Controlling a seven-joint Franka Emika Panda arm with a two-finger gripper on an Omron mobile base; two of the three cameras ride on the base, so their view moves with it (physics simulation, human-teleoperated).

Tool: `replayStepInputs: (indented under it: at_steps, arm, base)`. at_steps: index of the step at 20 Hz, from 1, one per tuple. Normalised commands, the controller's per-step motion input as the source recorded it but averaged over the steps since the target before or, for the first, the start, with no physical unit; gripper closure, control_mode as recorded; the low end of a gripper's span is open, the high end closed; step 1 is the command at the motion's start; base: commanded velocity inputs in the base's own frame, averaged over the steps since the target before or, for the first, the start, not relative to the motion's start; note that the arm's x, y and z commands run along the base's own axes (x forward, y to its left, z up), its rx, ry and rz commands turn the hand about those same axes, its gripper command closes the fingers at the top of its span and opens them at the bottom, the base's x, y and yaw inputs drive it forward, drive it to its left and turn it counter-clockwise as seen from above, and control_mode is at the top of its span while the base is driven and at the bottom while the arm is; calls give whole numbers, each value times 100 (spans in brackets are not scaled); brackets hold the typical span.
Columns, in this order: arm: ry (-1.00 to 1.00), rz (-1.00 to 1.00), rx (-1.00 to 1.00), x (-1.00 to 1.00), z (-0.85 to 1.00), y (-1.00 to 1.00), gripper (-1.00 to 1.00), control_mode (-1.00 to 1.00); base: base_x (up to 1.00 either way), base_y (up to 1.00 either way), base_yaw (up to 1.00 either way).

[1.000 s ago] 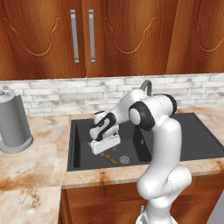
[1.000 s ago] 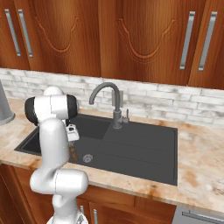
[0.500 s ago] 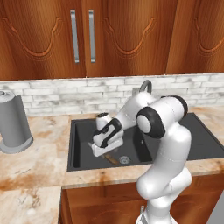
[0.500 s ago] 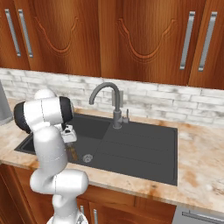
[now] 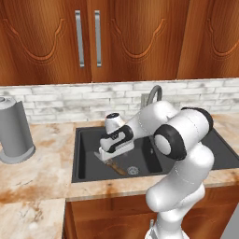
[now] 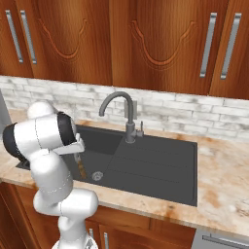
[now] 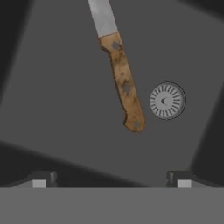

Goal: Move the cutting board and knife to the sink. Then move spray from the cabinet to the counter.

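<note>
Two closed cabinet (image 5: 88,42) doors fill the top of the left base view, above pale brick and a blotchy counter (image 5: 32,175). The knife (image 7: 120,72) lies flat on the sink (image 6: 151,168) floor beside the drain (image 7: 166,100); in the hand view it runs top to bottom, blade upward, handle toward centre. The gripper (image 7: 111,177) hangs above, spread wide, empty.

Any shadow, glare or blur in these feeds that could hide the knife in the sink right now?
Hand view: sharp, the knife lies plain on the dark sink floor beside the drain, with soft shadow bands at the corners and no glare. Left base view: the arm's hand covers only part of the knife. Right base view: the basin is evenly lit, only the handle peeks out by the arm.
</note>
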Motion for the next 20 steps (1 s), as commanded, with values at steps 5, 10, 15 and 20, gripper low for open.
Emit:
replayStepInputs:
  at_steps: [5,10,15,20]
  arm:
    - [0,-6,0,-5,48,0,-100,-100]
    - [0,-4,0,-19,35,0,-100,-100]
    - [1,-2,0,-25,40,-2,-100,-100]
    - [1,-6,0,-37,30,-10,-100,-100]
  base:
    - [0,0,0]
    - [0,0,0]
    - [0,0,0]
    - [0,0,0]
